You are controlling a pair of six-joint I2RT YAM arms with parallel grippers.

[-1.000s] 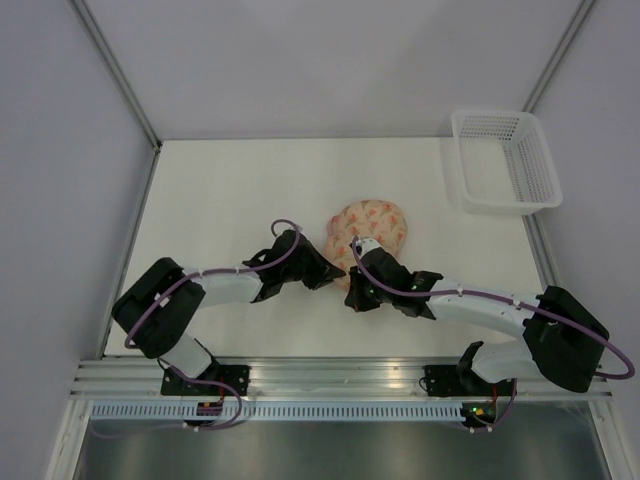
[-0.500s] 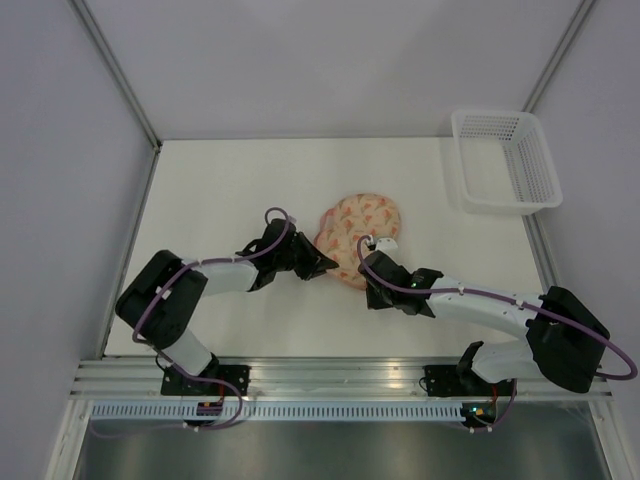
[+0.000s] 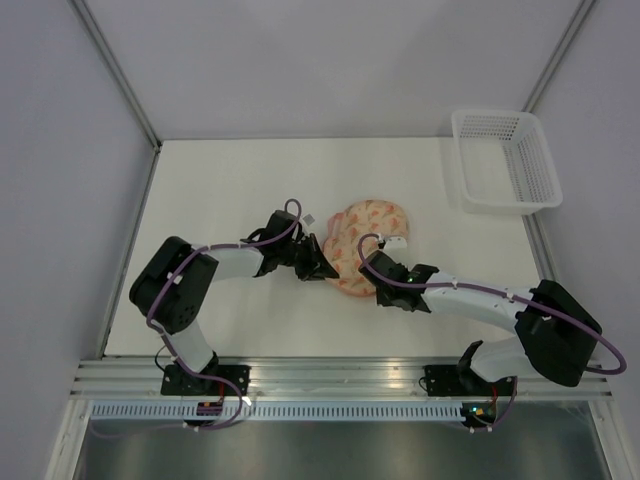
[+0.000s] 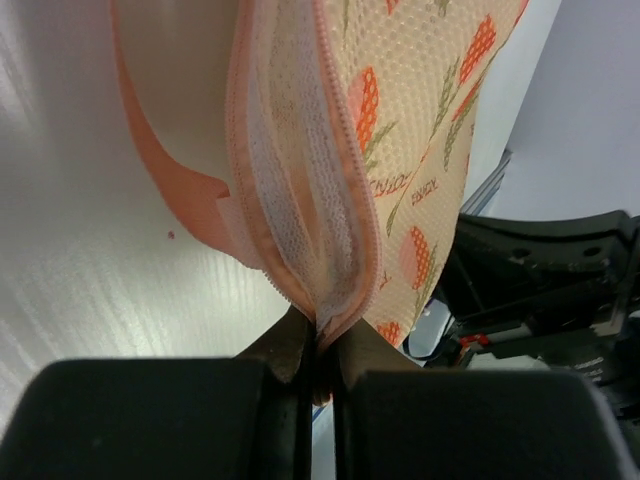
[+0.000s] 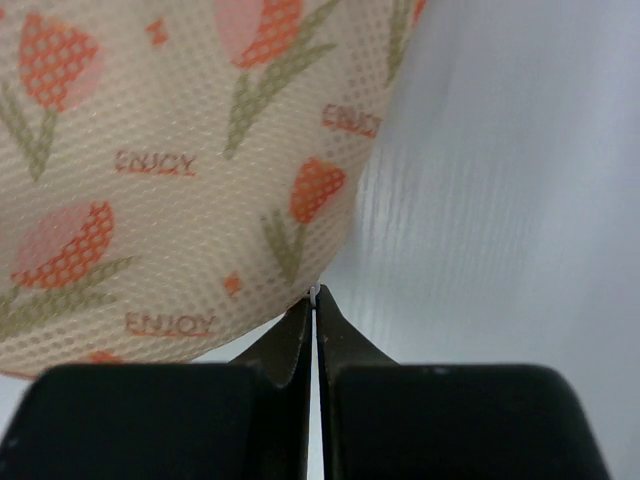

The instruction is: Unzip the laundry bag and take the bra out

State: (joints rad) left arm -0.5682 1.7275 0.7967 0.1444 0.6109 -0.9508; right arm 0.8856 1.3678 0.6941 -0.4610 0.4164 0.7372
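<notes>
Laundry bag (image 3: 368, 230), domed, peach with orange-red print, lay on the table (image 3: 220, 190) between both grippers. White mesh basket (image 3: 505, 160) stood well apart, far right of the bag. Left gripper (image 3: 322, 265) met the bag's left edge, right gripper (image 3: 380, 288) its near edge.

Left wrist: jaws clamped on the bag's pink zipper rim (image 4: 340, 250), beside pale mesh lining (image 4: 300, 190) and a pink loop (image 4: 165, 185).

Right wrist: jaws pressed together, pinching the bag's dotted-weave edge.

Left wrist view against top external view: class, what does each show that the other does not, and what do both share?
Only the left wrist view shows the pale mesh lining between the parted pink zipper rim, and the left gripper's pinch on that rim. Only the top external view shows the white basket at the table's far right corner. Both show the laundry bag and left gripper.
</notes>
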